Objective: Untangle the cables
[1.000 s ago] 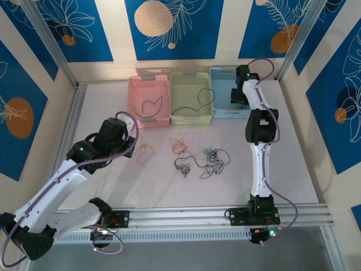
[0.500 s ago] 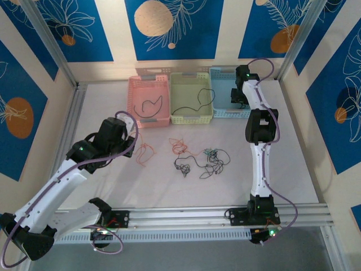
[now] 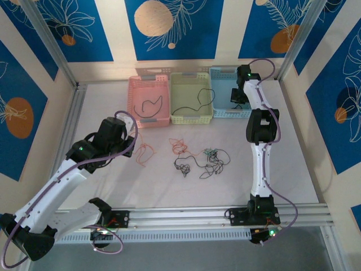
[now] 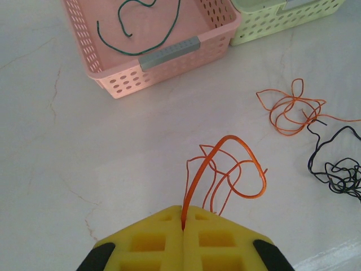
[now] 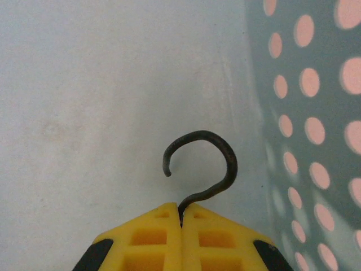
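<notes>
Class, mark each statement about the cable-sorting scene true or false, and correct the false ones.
1. The left tool is shut on an orange cable. True.
2. The pink basket has nothing in it. False: a dark cable lies inside it.
3. The right tool, at the blue basket, is shut on a hooked cable end. True.
4. Every cable is already in a basket. False: a black clump and a loose orange tangle lie on the table.
</notes>
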`<move>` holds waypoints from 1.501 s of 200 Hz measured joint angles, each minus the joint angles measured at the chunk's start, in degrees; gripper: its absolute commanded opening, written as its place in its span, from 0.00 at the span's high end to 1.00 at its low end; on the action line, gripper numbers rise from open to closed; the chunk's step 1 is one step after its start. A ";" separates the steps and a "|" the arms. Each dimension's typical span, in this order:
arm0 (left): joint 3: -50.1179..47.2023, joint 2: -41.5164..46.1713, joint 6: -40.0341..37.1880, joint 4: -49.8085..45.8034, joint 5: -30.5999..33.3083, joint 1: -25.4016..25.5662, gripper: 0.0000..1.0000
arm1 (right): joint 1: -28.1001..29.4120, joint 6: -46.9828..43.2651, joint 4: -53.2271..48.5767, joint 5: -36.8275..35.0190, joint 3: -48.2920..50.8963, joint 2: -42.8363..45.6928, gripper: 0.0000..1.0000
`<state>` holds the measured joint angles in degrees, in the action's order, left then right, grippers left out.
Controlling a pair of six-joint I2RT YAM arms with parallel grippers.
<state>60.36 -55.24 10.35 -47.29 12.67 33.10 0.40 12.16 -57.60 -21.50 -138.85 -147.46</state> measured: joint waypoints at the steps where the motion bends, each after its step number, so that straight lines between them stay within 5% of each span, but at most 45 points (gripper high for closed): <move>1: 0.00 0.00 0.00 0.00 -0.02 -0.02 1.00 | 0.02 0.00 -0.02 0.00 0.02 0.07 1.00; 96: 0.00 0.00 0.00 0.20 -0.70 -0.44 1.00 | 8.94 -0.15 2.14 3.85 3.17 18.69 1.00; 145: -0.11 0.00 0.02 0.20 -1.09 -0.70 1.00 | 18.34 1.62 2.75 9.92 -1.40 14.23 1.00; 182: -0.11 0.04 0.20 0.22 -1.14 -0.74 1.00 | 22.47 3.48 2.47 12.63 -8.22 4.96 0.52; 227: -0.07 0.57 1.11 0.24 -2.03 -0.74 1.00 | 22.34 4.46 0.39 14.05 -10.78 2.47 0.46; 259: 1.29 1.01 2.49 0.22 -4.37 -0.79 1.00 | 21.55 4.26 1.75 16.68 0.63 13.00 0.46; 300: 4.87 2.16 5.44 1.03 -9.05 -0.81 1.00 | 22.40 4.42 11.39 23.43 27.47 39.43 0.47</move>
<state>65.23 -53.08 15.79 -46.26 3.62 32.29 22.81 16.58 -46.22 1.93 -111.37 -108.03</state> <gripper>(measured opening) 0.065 0.532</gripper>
